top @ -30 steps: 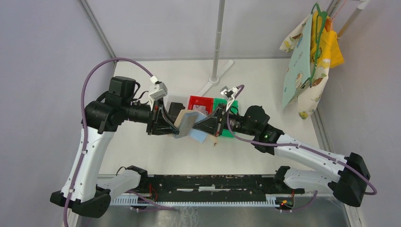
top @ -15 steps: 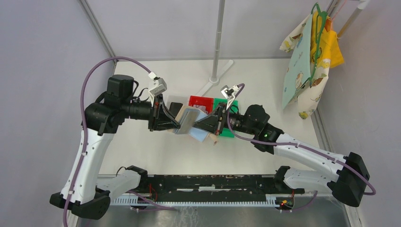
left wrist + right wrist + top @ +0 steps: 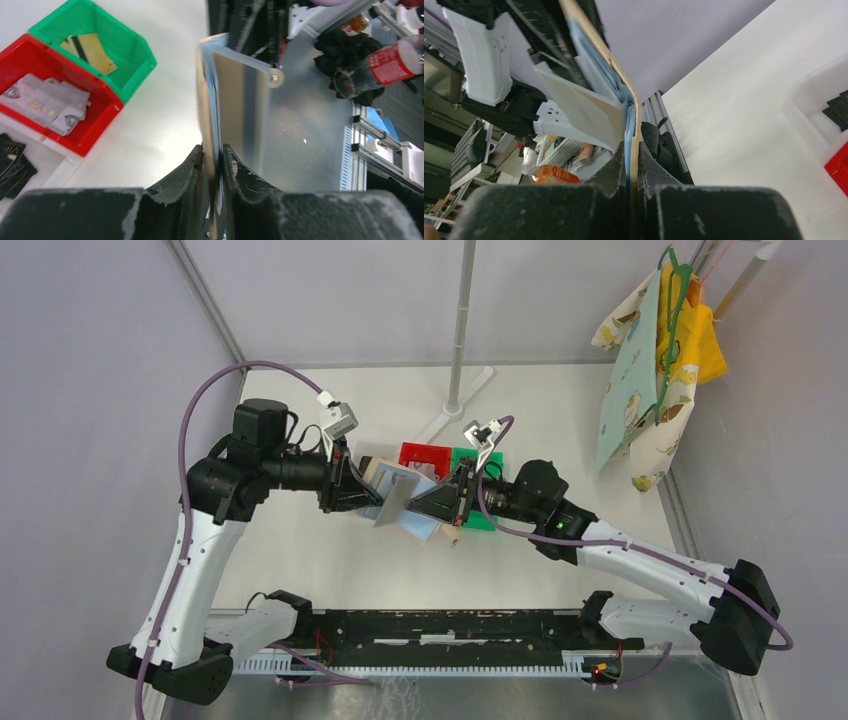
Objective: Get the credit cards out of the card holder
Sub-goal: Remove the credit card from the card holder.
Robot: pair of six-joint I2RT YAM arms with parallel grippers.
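Note:
Both grippers hold the card holder [image 3: 422, 526] up above the table between them; it is tan outside with light blue pockets. My left gripper [image 3: 368, 498] is shut on one tan-and-blue edge [image 3: 204, 100], its jaws [image 3: 214, 152] pinching it edge-on. My right gripper [image 3: 437, 505] is shut on the opposite edge [image 3: 626, 85], the jaws [image 3: 631, 160] clamped on tan and blue layers. A blue-edged window leaf with a card [image 3: 398, 498] in it sticks out of the holder, tilted. The snap-button flap [image 3: 274, 77] hangs to one side.
Behind the grippers stand a red bin [image 3: 105, 107] holding silvery cards [image 3: 45, 100] and a green bin [image 3: 135, 65] holding a gold card [image 3: 92, 50]. A pole [image 3: 462, 330] rises at the back. Patterned cloths [image 3: 650, 370] hang at the far right.
My left gripper has rolled and edged toward the back. The window leaf now faces the top camera more edge-on. The right arm has barely moved.

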